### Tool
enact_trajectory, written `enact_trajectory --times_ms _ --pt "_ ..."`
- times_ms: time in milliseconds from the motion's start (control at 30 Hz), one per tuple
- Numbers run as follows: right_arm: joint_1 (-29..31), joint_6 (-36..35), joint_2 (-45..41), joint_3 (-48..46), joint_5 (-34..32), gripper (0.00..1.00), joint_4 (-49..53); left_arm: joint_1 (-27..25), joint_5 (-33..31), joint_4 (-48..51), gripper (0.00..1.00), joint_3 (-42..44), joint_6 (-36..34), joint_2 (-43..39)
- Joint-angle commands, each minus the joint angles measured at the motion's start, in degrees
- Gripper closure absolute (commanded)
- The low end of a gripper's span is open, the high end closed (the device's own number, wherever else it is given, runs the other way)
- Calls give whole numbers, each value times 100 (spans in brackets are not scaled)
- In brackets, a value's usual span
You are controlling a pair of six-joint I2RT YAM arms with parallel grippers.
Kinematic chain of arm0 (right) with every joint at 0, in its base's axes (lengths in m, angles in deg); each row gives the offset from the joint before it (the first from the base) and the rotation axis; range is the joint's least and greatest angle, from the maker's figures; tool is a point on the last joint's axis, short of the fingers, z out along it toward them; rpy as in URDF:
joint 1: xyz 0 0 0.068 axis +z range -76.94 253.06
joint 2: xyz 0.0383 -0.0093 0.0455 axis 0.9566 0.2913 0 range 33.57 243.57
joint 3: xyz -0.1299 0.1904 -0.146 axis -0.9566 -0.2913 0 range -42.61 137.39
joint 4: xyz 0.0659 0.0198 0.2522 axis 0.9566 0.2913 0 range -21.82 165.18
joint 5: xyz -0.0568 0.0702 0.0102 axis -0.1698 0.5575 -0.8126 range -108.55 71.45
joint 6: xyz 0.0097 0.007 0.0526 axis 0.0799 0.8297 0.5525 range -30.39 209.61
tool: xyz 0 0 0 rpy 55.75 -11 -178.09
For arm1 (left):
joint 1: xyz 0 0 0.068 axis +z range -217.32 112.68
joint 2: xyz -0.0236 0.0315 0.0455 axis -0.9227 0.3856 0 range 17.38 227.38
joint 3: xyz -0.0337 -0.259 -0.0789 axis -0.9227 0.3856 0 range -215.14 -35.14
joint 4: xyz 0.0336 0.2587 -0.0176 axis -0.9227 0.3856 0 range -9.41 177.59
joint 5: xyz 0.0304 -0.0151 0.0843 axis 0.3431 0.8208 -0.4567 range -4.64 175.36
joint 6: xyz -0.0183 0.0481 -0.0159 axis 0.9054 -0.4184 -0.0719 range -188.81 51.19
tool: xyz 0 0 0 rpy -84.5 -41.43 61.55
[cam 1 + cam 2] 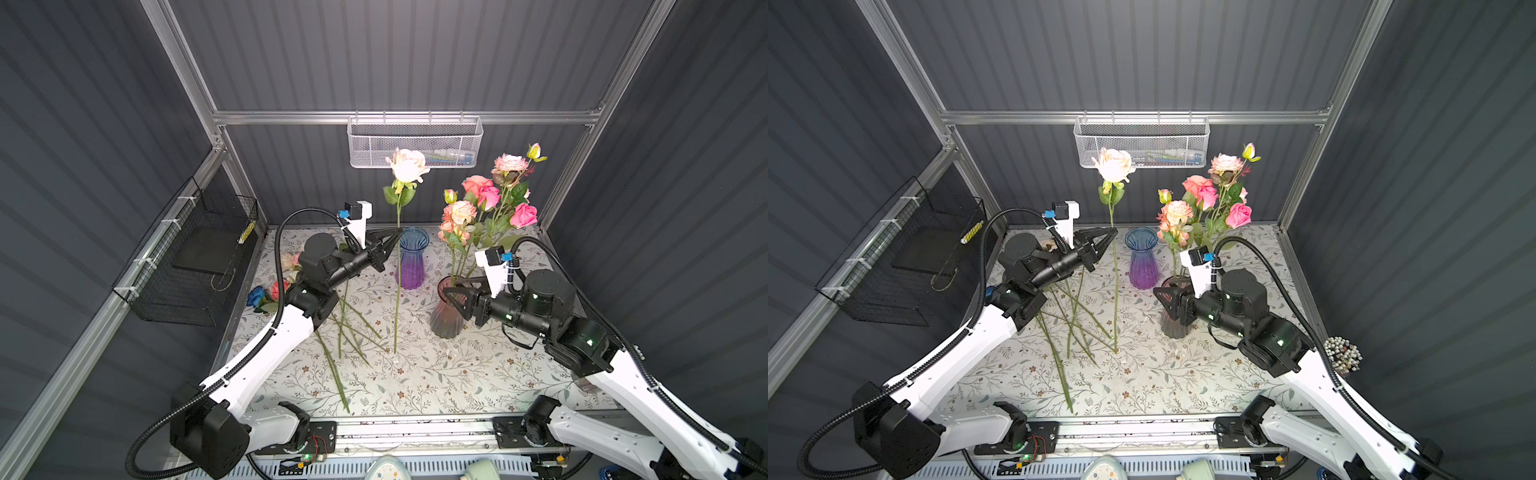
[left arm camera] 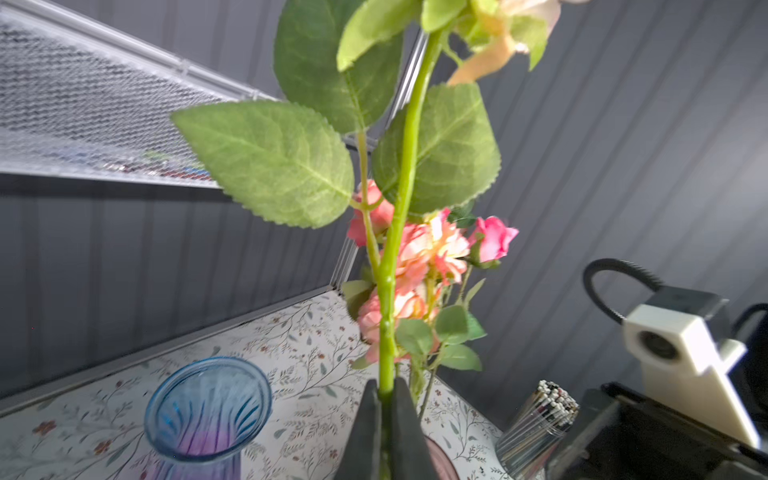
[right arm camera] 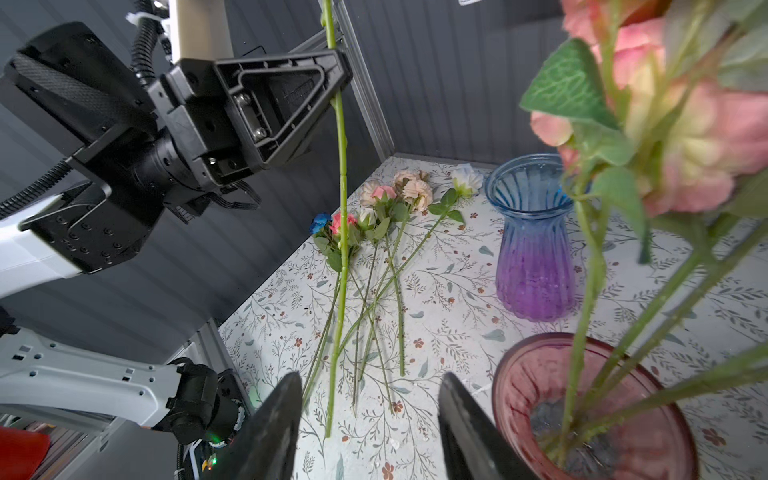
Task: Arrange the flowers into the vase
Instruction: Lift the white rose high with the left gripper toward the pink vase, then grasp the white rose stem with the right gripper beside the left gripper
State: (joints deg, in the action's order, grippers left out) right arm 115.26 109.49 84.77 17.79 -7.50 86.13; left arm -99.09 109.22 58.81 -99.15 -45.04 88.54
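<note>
Loose flowers (image 3: 399, 195) on table (image 1: 457, 374), left side: heads mostly hidden behind left arm (image 1: 270, 349) in both top views, plain only in right wrist view. Left gripper (image 1: 397, 232) clenched on cream rose (image 1: 407, 165) stem, upright; lower end near table, contact unclear; head cut off in left wrist view. Blue vase (image 1: 411, 257) just beside. Pink vase (image 1: 444, 324), bouquet (image 1: 486, 199) inside, partly masked by right gripper (image 3: 370, 419), jaws released

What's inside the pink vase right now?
Several green stems stand in the pink vase, their pink and coral roses above. Its bottom looks grey; the stem ends there are blurred. In both top views the right tool covers part of its mouth.
</note>
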Motion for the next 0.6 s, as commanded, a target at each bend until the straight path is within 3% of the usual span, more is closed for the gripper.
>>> enact_trajectory --times_ms 0,233,567 --pt "139 115 215 150 151 42 -405 -205 235 -339 100 -143 -68 -49" --pt "166 395 888 328 460 45 -966 -597 163 -572 100 106 -16 -117" --pt "175 603 1530 678 545 64 -1180 -664 113 -613 100 385 -7 -427"
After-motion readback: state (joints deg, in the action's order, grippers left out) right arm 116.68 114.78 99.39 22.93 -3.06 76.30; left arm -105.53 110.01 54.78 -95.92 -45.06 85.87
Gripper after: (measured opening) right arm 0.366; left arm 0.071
